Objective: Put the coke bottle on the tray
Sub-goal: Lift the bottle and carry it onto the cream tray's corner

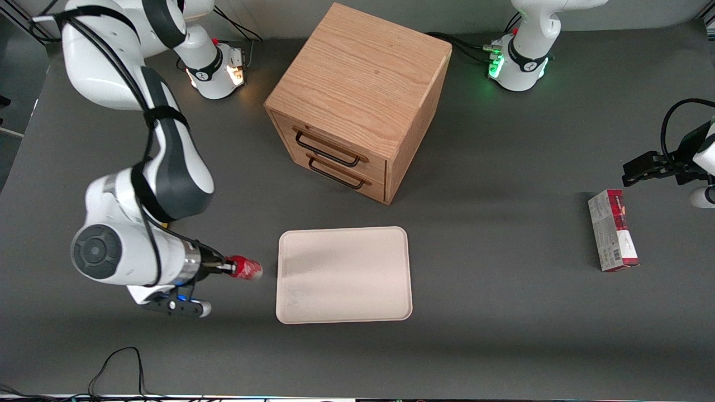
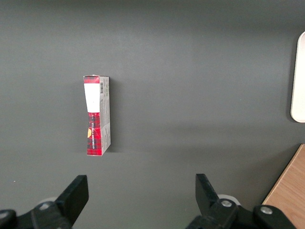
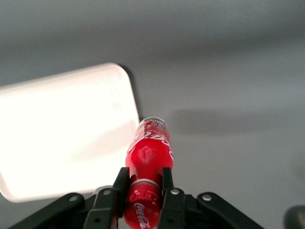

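The gripper [image 1: 229, 268] hangs low over the dark gray table [image 1: 503, 335], toward the working arm's end. A wooden cabinet [image 1: 357, 89] stands farther from the front camera than the gripper. It has two drawers with black handles [image 1: 329, 159]. A red-and-white carton [image 1: 613, 230] lies flat, well apart from the gripper, toward the parked arm's end. A black cable [image 1: 114, 363] loops nearer the camera than the gripper.

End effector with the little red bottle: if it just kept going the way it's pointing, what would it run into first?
Hard to say, the table or the tray. The end effector, shut on the coke bottle, is over bare table beside the tray. How high the bottle hangs and how steeply it points are unclear, so which it would meet first can't be told.
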Controlling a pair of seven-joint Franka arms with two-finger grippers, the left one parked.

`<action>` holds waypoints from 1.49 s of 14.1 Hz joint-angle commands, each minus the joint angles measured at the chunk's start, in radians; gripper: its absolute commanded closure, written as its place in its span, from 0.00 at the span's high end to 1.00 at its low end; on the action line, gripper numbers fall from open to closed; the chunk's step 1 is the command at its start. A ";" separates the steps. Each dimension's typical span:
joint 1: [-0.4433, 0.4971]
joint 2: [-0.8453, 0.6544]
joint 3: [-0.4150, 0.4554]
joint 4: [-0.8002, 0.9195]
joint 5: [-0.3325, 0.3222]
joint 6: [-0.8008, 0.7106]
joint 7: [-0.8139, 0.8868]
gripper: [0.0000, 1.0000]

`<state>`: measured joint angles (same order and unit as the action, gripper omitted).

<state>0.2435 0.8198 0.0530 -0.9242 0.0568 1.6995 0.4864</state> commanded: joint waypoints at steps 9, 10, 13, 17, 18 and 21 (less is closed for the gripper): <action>0.080 0.128 -0.012 0.074 -0.005 0.224 0.187 0.00; 0.082 0.128 -0.010 0.074 -0.021 0.229 0.189 0.00; 0.082 0.130 -0.010 0.073 -0.028 0.229 0.187 0.00; 0.083 0.133 -0.009 0.073 -0.040 0.230 0.182 0.96; 0.083 0.133 -0.007 0.073 -0.048 0.238 0.185 1.00; 0.082 0.133 -0.007 0.071 -0.049 0.241 0.187 1.00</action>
<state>0.3156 0.9319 0.0506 -0.8923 0.0292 1.9402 0.6461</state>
